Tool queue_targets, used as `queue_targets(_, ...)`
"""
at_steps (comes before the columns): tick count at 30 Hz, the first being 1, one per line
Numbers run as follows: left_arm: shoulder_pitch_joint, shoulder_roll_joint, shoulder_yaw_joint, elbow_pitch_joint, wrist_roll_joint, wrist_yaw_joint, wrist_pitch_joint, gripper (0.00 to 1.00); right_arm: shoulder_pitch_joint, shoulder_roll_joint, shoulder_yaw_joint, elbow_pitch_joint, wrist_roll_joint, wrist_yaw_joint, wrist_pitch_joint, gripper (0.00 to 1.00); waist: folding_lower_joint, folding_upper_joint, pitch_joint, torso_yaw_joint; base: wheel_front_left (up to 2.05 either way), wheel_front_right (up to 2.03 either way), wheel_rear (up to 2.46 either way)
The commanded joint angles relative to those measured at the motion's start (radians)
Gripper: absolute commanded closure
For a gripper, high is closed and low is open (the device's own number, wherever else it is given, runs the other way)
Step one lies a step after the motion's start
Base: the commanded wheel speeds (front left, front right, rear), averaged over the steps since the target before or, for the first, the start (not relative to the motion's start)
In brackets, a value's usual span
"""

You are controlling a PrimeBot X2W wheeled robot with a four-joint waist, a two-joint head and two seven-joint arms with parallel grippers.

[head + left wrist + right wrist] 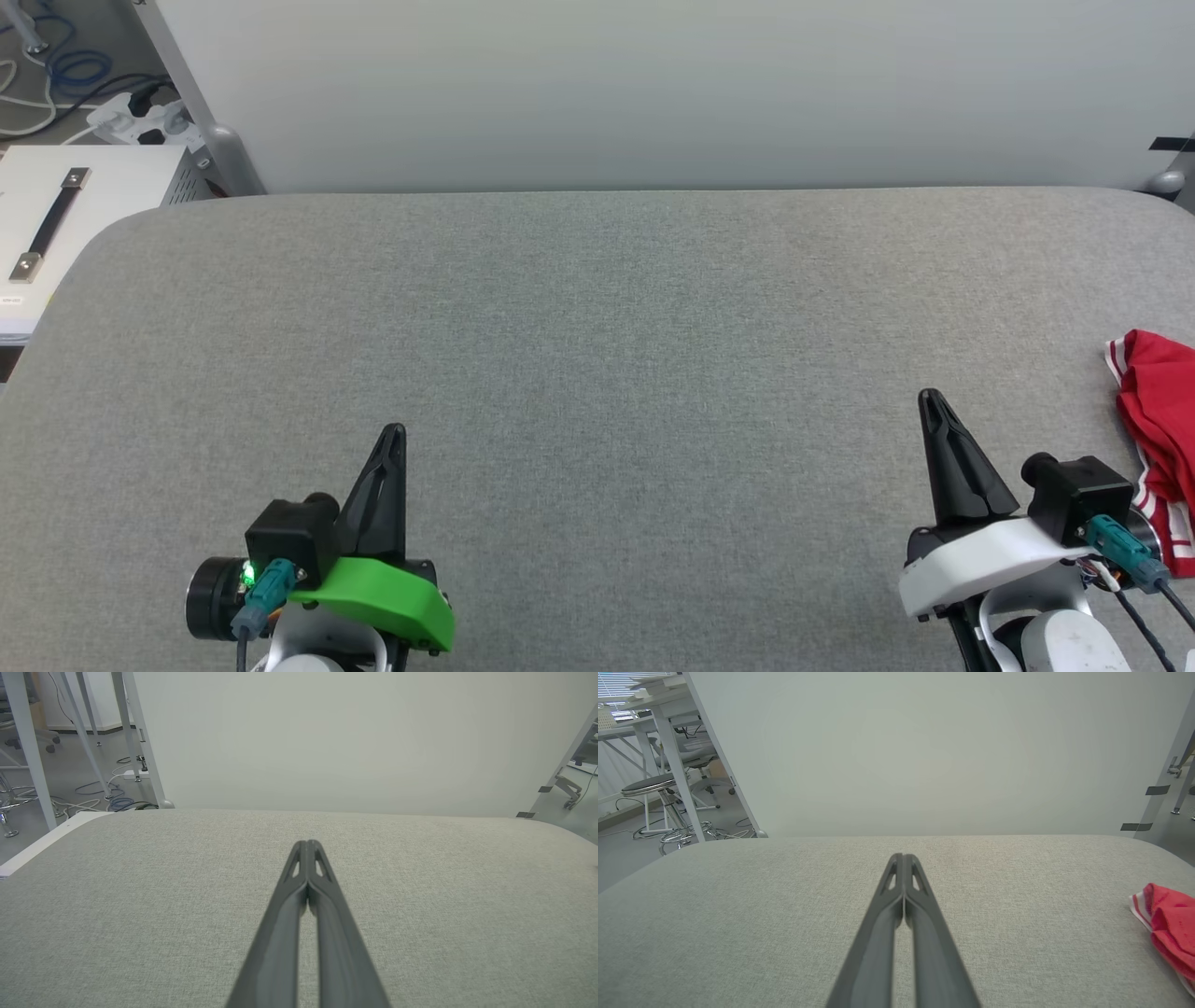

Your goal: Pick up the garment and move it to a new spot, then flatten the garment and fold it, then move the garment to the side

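Grey woven-fabric table (597, 308): a broad padded top with rounded far corners. It spans my head view and carries the task item.

Red crumpled garment with red-and-white striped trim (1158, 429): lies bunched on the table at its right side, cut off by the right edge of my head view. The right wrist camera housing hides its lower part. In the right wrist view the garment (1169, 924) sits at the lower right.

Left jaws: fully closed, holding nothing. In the left wrist view the two long dark left fingers (280, 933) meet at their tips over the grey fabric. In the head view they (383, 485) rise from a bright green wrist cover (383, 597) at lower left.

Right jaws: fully closed, holding nothing. The dark right fingers (878, 942) meet at their tips. In the head view they (952, 467) rise from a white wrist cover (980, 551) at lower right, near the garment, to its left and apart from it.

Tip contact: neither pair of fingertips touches the table.

Pale flat wall panel (653, 93): stands upright along the table's far edge.

White cabinet with a black strap handle (93, 196): beside the table's far left corner.

White power strip (140, 117): on the floor beyond the cabinet.
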Motion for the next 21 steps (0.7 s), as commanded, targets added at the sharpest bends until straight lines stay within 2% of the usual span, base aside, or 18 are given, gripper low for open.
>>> queue_targets(1,-0.007,-0.005,0.005,-0.007,0.012,0.009,0.005,1.00,0.011,0.003,-0.003,-0.010,-0.010,0.000,0.005,1.00,0.0000,0.0000,-0.001,0.000,0.00,0.00,0.00)
queue_targets(21,-0.010,-0.007,0.020,-0.018,0.052,0.030,0.047,1.00,0.020,0.005,-0.014,-0.023,-0.053,-0.001,0.048,1.00,0.0000,0.0000,-0.009,-0.004,0.00,0.00,0.00)
